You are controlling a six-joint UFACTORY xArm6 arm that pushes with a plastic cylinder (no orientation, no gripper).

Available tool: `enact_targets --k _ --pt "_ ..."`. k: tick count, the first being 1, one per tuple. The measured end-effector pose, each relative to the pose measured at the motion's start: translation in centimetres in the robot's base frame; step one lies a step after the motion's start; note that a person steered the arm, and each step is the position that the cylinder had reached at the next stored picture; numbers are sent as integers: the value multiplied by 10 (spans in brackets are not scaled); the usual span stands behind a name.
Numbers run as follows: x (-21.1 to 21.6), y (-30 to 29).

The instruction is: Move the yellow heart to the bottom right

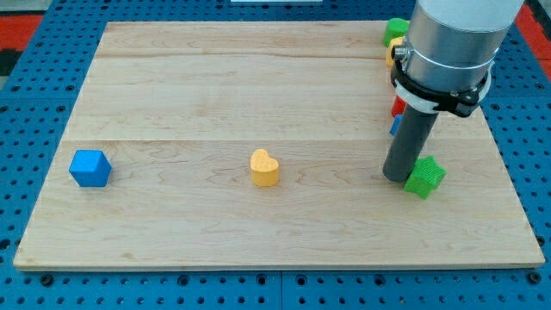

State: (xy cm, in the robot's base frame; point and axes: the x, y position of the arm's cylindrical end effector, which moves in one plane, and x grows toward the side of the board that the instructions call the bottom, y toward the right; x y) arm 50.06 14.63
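Pale wood desk. Yellow heart sits centre-bottom: prob. light, rigid, slides easy; push its left flank. My tip touches green star, well right. No hand fitted, so nothing to open/close.

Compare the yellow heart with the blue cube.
The yellow heart is heart-shaped with rounded lobes; the blue cube is boxy with flat faces. The heart sits near the board's middle, the cube near the view's left edge. Both stand alone on the wood, far from my tip.
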Motion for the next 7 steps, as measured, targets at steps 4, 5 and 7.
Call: enact_targets --k 4,5,7 --pt "-18 -86" --pt "-49 -147" --pt "-38 -213"
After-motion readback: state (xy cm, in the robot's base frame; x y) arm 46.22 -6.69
